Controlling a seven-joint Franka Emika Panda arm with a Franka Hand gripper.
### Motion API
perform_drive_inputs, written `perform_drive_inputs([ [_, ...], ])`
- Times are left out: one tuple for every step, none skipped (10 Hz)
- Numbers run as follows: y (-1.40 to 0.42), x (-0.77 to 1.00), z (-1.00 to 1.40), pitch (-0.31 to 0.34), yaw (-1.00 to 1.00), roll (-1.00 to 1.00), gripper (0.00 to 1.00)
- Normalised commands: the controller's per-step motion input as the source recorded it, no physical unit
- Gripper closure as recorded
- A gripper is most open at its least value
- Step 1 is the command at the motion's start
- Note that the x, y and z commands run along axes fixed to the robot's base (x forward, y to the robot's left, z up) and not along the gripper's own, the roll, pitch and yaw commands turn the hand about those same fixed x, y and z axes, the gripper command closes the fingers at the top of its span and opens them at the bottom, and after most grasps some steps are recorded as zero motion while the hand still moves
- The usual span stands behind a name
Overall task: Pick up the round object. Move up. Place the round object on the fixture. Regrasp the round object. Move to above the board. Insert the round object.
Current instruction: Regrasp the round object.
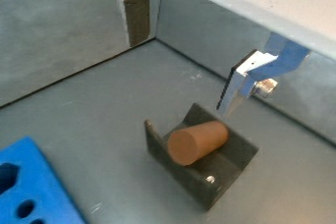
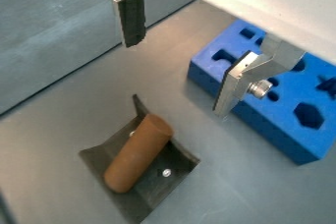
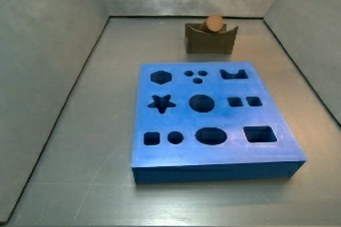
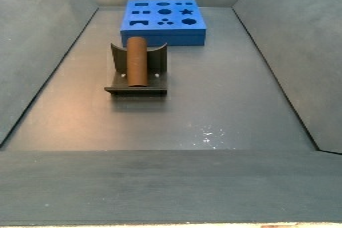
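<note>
The round object (image 1: 195, 142) (image 2: 137, 152) is a brown-orange cylinder lying on its side in the notch of the fixture (image 1: 218, 180) (image 2: 152, 195). Both side views show it resting there (image 3: 213, 22) (image 4: 134, 57), with the fixture (image 3: 206, 42) (image 4: 134, 89) under it. My gripper (image 1: 186, 56) (image 2: 183, 56) hangs above and apart from the peg, open, with nothing between its fingers (image 1: 136, 17) (image 2: 132, 20). The blue board (image 3: 213, 121) (image 4: 163, 17) (image 2: 282, 110) (image 1: 29, 184) with its cut-out holes lies flat on the floor beside the fixture.
Sloping grey walls (image 3: 54, 92) (image 4: 40, 62) enclose the grey floor (image 4: 201, 112) on all sides. The fixture stands close to one wall, the board nearer the middle.
</note>
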Motion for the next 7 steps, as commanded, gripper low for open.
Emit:
perform_drive_inputs([
  [-0.02, -0.01, 0.01, 0.005, 0.03, 1.0, 0.0],
  [-0.02, -0.01, 0.01, 0.007, 0.03, 1.0, 0.0],
  [-0.02, 0.0, 0.01, 0.01, 0.03, 1.0, 0.0],
  [-0.02, 0.0, 0.01, 0.016, 0.03, 1.0, 0.0],
  [-0.02, 0.01, 0.01, 0.02, 0.04, 1.0, 0.0],
  [-0.03, 0.01, 0.01, 0.024, 0.04, 1.0, 0.0],
  [-0.03, 0.02, 0.0, 0.034, 0.04, 1.0, 0.0],
])
